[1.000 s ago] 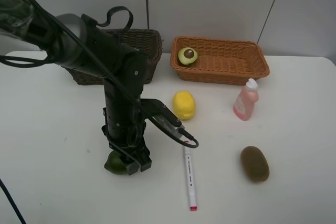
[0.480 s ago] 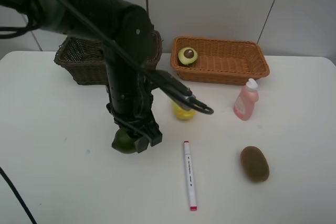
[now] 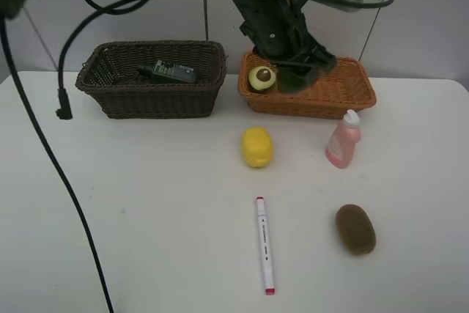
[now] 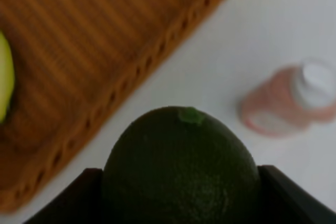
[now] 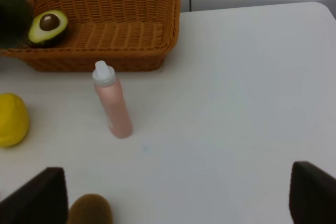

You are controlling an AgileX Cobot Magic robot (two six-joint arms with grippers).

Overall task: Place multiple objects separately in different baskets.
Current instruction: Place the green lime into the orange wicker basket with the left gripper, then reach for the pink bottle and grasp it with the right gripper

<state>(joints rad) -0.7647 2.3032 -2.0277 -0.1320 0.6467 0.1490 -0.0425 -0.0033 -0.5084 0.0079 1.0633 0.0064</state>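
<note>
Half a second before, the left pincer had hung low over the bench near the lemon. Now it had swung across the middle to the orange-tan basket, clamped on the green lime, which hung in the air beside the halved avocado lying in that basket. The carry looked nearly finished, with only the release seemingly left for this piece. The high view hid most of the lime behind the arm. The left wrist view showed it filling the jaws, about over the basket's near rim, with the pink bottle beyond. Only the right wrist view showed the right pincer, its fingers wide apart and empty above the bench. The kiwi and white marker lay unsorted.
</note>
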